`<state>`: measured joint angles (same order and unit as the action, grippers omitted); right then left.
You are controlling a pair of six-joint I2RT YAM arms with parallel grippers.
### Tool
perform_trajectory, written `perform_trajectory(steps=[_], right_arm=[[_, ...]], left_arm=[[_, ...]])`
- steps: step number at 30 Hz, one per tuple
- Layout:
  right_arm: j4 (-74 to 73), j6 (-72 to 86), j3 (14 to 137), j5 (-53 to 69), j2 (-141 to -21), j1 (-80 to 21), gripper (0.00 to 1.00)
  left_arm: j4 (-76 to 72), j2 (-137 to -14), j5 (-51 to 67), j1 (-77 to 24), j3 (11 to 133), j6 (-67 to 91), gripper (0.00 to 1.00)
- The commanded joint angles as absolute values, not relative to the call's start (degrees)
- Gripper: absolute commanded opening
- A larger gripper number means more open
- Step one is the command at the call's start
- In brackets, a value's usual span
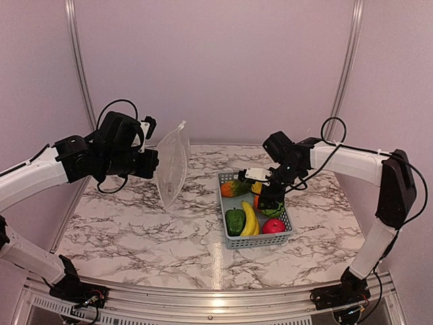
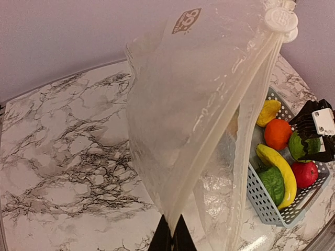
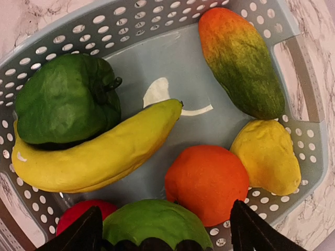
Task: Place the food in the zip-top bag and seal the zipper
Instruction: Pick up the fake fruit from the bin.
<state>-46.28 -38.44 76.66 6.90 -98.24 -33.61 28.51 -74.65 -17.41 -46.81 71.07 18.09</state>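
Note:
My left gripper is shut on one edge of the clear zip-top bag and holds it upright above the table, left of the basket. In the left wrist view the fingertips pinch the bag, and the zipper strip runs up from them to white round tabs. My right gripper is open, low in the basket, its fingers either side of a round green piece. Around it lie the orange, banana, green pepper, yellow piece, red apple and an orange-green piece.
The light-blue slotted basket stands right of the table's middle on the marble top; its wall rings the food. Pale purple walls and metal rails close the back. The table's near rail runs along the front.

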Motion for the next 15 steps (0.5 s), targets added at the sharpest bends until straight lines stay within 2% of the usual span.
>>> perform_trajectory(steps=[1, 12, 15], right_arm=[[-50.92, -36.55, 77.35, 5.82, -97.25, -33.39, 0.83], [-54.86, -34.57, 77.40, 5.93, -96.71, -33.36, 0.87], [-54.32, -33.50, 77.35, 3.88, -96.56, -33.42, 0.78]], left_arm=[[27.51, -75.32, -16.05, -46.67, 69.65, 18.76, 0.00], [26.11, -75.14, -14.72, -46.67, 68.22, 19.33, 0.00], [26.08, -75.07, -14.46, -46.67, 68.12, 19.54, 0.00]])
